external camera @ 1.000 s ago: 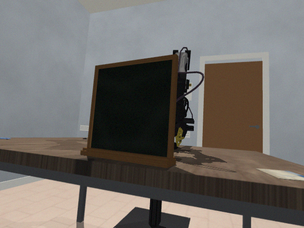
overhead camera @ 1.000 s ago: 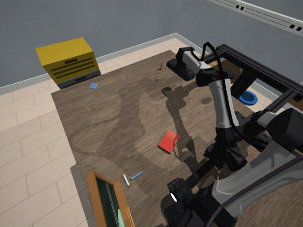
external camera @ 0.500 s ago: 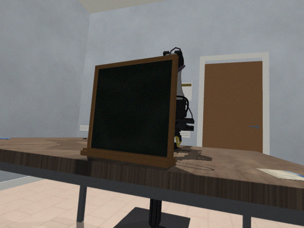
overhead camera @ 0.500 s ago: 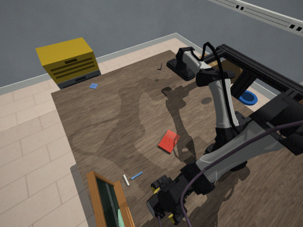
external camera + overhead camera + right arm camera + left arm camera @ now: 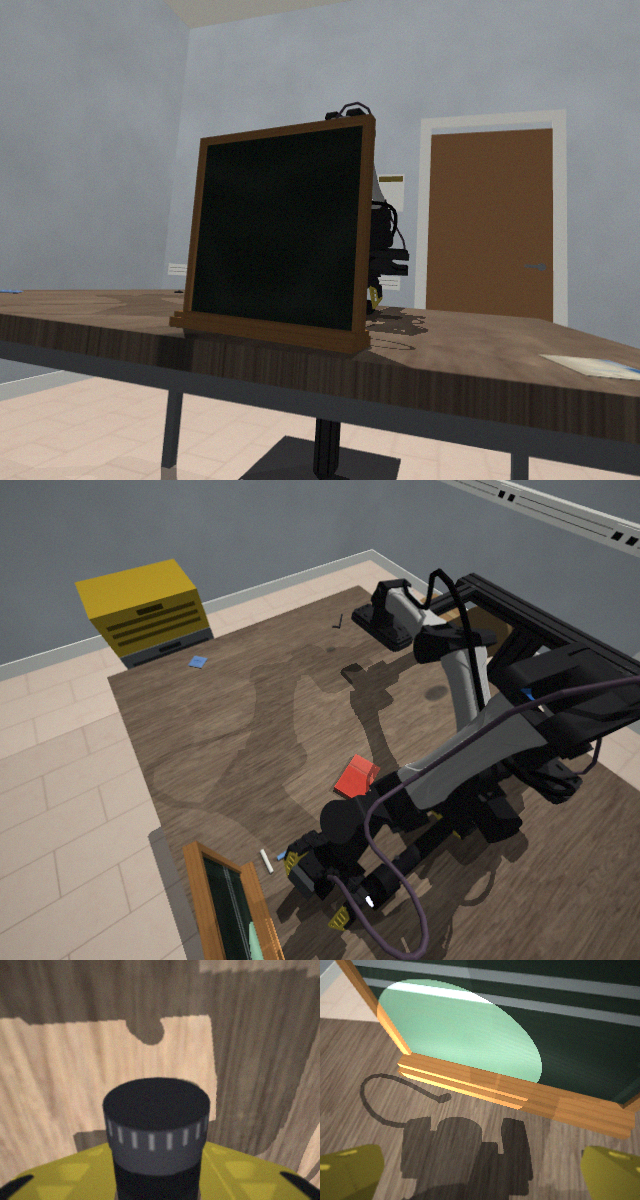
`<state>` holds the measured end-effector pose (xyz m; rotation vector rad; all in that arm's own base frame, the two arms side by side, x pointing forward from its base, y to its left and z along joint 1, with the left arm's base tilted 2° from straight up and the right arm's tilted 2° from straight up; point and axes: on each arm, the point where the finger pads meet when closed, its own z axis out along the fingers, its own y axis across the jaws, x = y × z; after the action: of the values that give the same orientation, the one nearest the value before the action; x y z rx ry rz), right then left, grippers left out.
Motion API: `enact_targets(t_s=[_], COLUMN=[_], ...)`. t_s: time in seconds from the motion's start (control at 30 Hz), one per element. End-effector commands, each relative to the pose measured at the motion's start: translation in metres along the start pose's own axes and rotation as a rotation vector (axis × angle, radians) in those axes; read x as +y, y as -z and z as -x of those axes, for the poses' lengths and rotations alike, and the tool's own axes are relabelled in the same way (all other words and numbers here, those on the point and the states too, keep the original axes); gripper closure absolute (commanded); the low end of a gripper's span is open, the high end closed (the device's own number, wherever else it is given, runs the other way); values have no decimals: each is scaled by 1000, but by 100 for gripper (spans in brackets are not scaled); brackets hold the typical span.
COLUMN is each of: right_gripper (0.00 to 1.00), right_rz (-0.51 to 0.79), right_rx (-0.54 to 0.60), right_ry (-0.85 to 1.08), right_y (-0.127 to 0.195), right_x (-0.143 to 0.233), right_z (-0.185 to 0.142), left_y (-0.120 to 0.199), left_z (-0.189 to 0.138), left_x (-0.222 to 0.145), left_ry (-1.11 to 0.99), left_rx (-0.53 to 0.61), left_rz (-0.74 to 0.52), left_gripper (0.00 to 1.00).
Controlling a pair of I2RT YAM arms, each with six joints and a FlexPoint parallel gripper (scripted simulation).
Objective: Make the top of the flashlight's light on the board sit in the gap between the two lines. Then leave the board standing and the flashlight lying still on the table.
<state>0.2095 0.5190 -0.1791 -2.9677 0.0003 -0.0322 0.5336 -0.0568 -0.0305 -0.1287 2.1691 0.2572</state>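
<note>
The board (image 5: 223,880) (image 5: 279,227) (image 5: 580,1055) stands upright at the table edge. The flashlight (image 5: 398,870) (image 5: 157,1105) is on, held raised and pointing toward the board. Its round pale-green light (image 5: 465,1030) falls on the board's lower part and spills onto the frame. In the left wrist view the light's top crosses the lower line (image 5: 570,1012) and ends in the gap, below the upper line (image 5: 570,984). My right gripper (image 5: 446,825) (image 5: 157,1150) is shut on the flashlight near its tail. My left gripper (image 5: 315,890) (image 5: 482,1154) is open and empty, between flashlight and board.
A red block (image 5: 356,779) lies behind the left arm. A white chalk (image 5: 266,861) and a blue stick (image 5: 281,855) lie near the board. A blue square (image 5: 197,661) and a hex key (image 5: 338,622) lie farther off. The left arm's cable (image 5: 423,924) loops beside the flashlight.
</note>
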Motion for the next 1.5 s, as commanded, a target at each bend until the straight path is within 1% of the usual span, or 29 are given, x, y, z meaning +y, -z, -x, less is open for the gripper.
enact_targets(t_s=[0.0,0.07,0.13,0.17,0.23,0.27,0.3,0.33,0.4,0.43,0.47,0.5,0.53,0.6,0.7,1.47], right_gripper=[70,70,70,70,70,70,70,70,70,70,70,70,70,70,70,70], right_rz=[-60,-60,-60,-60,-60,-60,-60,-60,-60,-60,-60,-60,-60,-60,-60,-60], right_rx=[17,17,17,17,17,17,17,17,17,17,17,17,17,17,17,17], right_ry=[-11,-11,-11,-11,-11,-11,-11,-11,-11,-11,-11,-11,-11,-11,-11,-11], right_y=[20,20,20,20,20,20,20,20,20,20,20,20,20,20,20,20], right_x=[-22,-22,-22,-22,-22,-22,-22,-22,-22,-22,-22,-22,-22,-22,-22,-22], right_z=[-2,-2,-2,-2,-2,-2,-2,-2,-2,-2,-2,-2,-2,-2,-2,-2], left_y=[23,31,36,41,45,42,45,45,45,36,37,37,41,42,41,44], left_z=[61,65,64,71,77,75,82,90,90,73,79,72,71,72,75,81], left_x=[-2,-6,-8,-9,-9,-11,-21,-18,-18,-16,-13,-12,-19,-26,-19,-20], left_ry=[132,171,183,189,182,161,155,170,170,152,160,154,149,160,172,180], left_rx=[-247,-296,-311,-324,-326,-309,-319,-337,-337,-304,-313,-301,-303,-304,-308,-307], left_rz=[59,68,75,68,60,50,24,29,29,40,43,45,32,2,14,6], left_gripper=[0,0,0,0,0,0,0,0,0,0,0,0,0,0,0,0])
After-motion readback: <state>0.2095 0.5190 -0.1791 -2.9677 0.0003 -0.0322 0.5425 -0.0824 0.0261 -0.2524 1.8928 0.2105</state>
